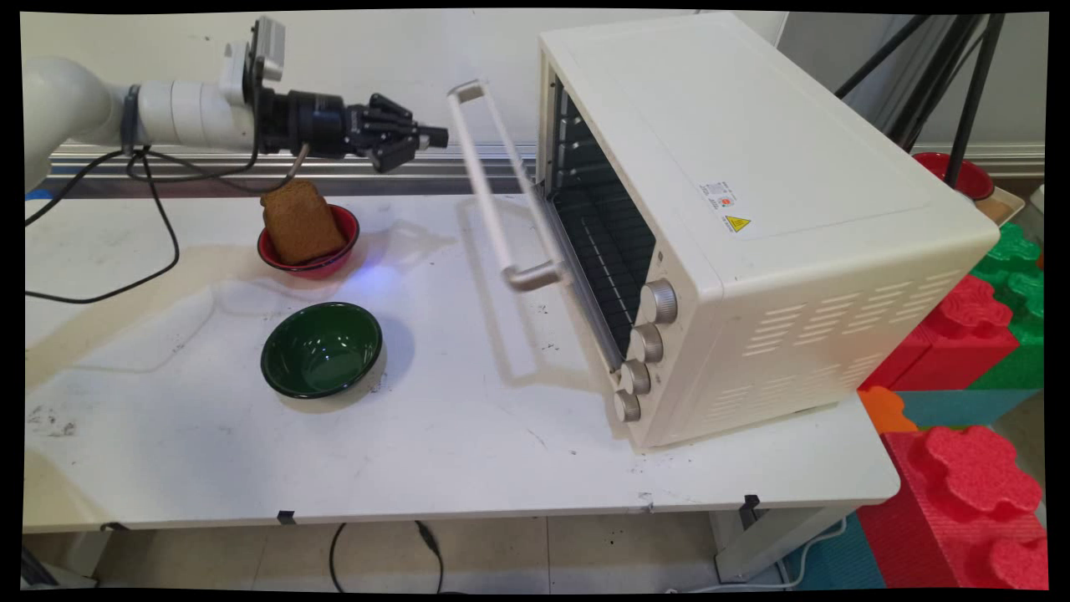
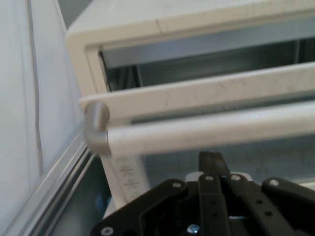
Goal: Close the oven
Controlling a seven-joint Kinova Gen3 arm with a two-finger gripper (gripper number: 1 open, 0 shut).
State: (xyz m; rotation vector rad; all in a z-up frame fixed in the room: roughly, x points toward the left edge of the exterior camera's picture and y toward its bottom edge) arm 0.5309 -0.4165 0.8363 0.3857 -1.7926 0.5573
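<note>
Closed, empty pincer (image 1: pixel 439 136) beside oven door handle (image 1: pixel 493 188), above toast-filled red bowl (image 1: pixel 345 247).

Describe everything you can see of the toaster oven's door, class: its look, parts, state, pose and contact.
The toaster oven's door is partly open, hinged along its bottom edge and tilted outward from the cream-coloured toaster oven. It has a pale frame around a see-through pane. A whitish bar handle runs along its free edge on two rounded posts. The gripper hangs just beside the handle's far end; contact cannot be told.
</note>
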